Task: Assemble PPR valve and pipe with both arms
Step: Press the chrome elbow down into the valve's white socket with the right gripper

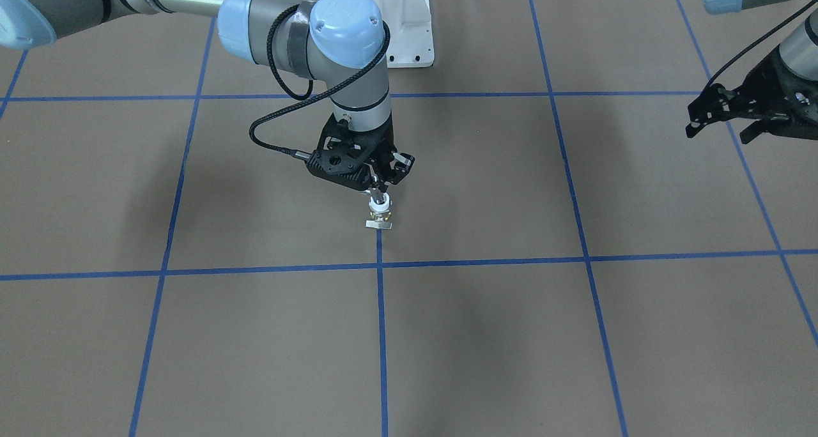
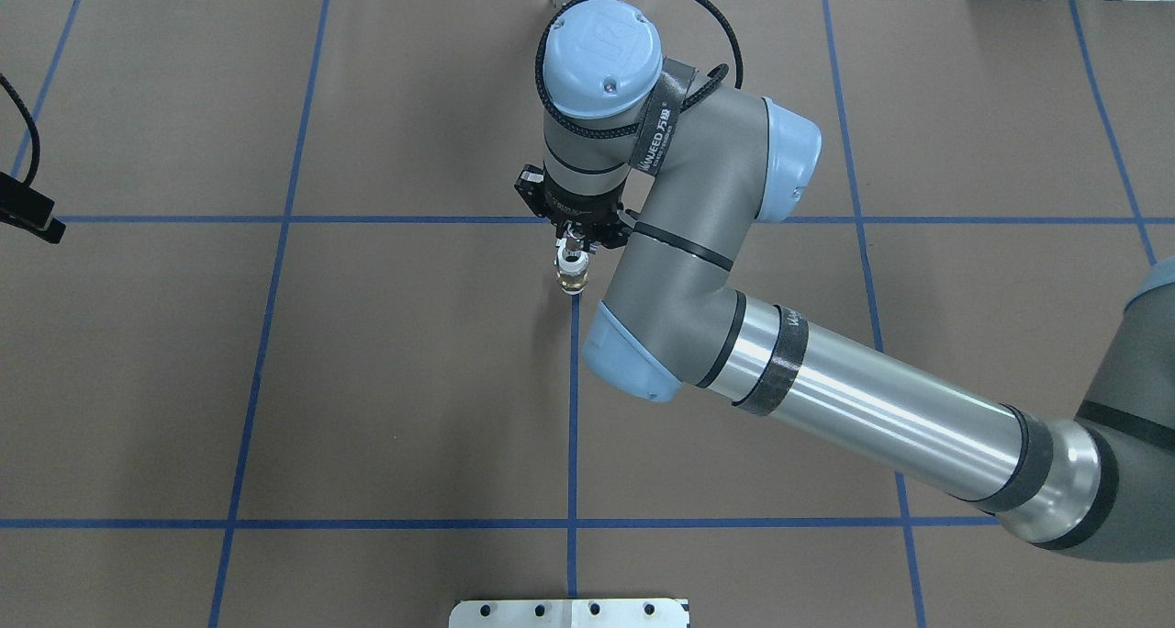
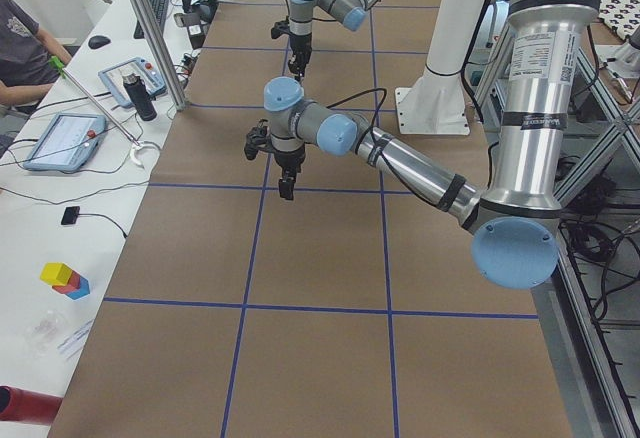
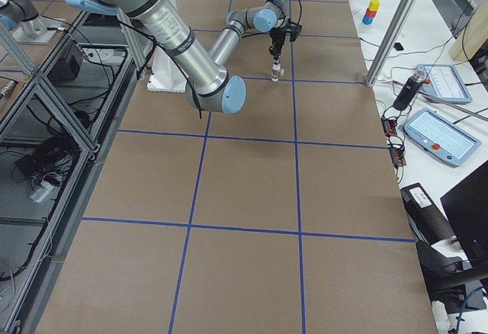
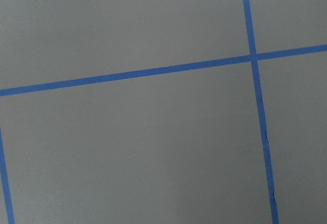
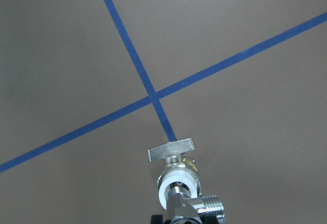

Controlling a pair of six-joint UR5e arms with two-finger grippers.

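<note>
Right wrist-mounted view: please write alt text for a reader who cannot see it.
A PPR valve with a white collar and a flat silvery lever shows at the bottom centre, against the brown table. Behind it, two blue tape lines cross.

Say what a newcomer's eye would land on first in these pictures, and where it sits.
The right gripper at the table's middle, shut on the small PPR valve, held lever-end down above a blue tape line. Then the left gripper, off at the side, open and empty.
</note>
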